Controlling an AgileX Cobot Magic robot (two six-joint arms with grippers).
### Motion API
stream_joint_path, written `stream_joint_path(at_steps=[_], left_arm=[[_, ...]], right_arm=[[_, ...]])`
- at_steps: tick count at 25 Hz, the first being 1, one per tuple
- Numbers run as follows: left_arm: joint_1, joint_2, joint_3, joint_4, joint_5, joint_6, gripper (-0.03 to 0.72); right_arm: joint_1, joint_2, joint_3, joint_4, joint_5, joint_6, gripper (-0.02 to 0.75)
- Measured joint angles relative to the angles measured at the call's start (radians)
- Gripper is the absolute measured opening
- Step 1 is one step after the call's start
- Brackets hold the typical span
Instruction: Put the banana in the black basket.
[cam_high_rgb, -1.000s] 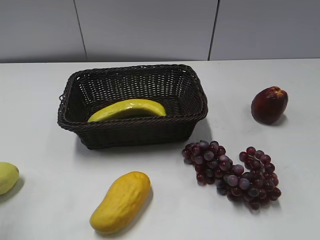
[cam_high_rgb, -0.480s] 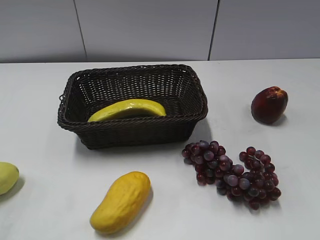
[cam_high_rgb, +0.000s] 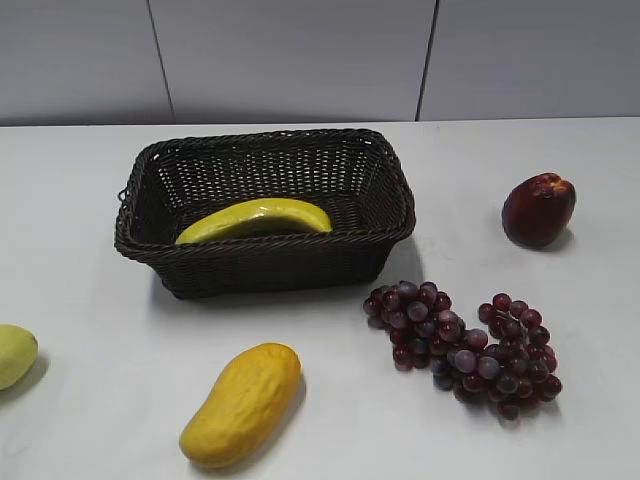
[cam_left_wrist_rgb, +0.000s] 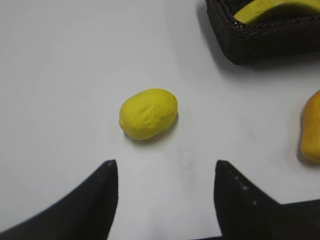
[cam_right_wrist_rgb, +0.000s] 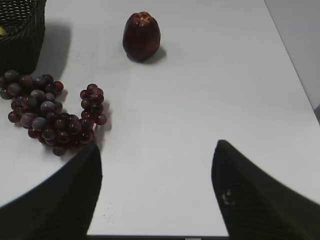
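Observation:
The banana (cam_high_rgb: 255, 218), long, curved and yellow-green, lies inside the black basket (cam_high_rgb: 390, 190) along its near wall. It also shows in the left wrist view (cam_left_wrist_rgb: 270, 8) at the top right, inside the basket (cam_left_wrist_rgb: 260, 40). A corner of the basket shows in the right wrist view (cam_right_wrist_rgb: 20, 40). Neither gripper shows in the exterior view. My left gripper (cam_left_wrist_rgb: 165, 170) is open and empty above bare table, near a pale yellow-green rounded fruit (cam_left_wrist_rgb: 148, 113). My right gripper (cam_right_wrist_rgb: 156, 150) is open and empty above bare table.
A plump orange-yellow mango-like fruit (cam_high_rgb: 243, 403) lies in front of the basket. A bunch of dark red grapes (cam_high_rgb: 462, 348) lies at the front right. A dark red apple-like fruit (cam_high_rgb: 539, 209) stands at the right. The pale rounded fruit (cam_high_rgb: 14, 355) is at the left edge.

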Motion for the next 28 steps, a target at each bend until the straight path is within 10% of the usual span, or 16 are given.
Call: stream_joint_path(at_steps=[28], left_arm=[[0.000, -0.196, 0.000, -0.023, -0.011, -0.003, 0.592]], right_arm=[[0.000, 0.000, 0.000, 0.000, 0.000, 0.000, 0.550]])
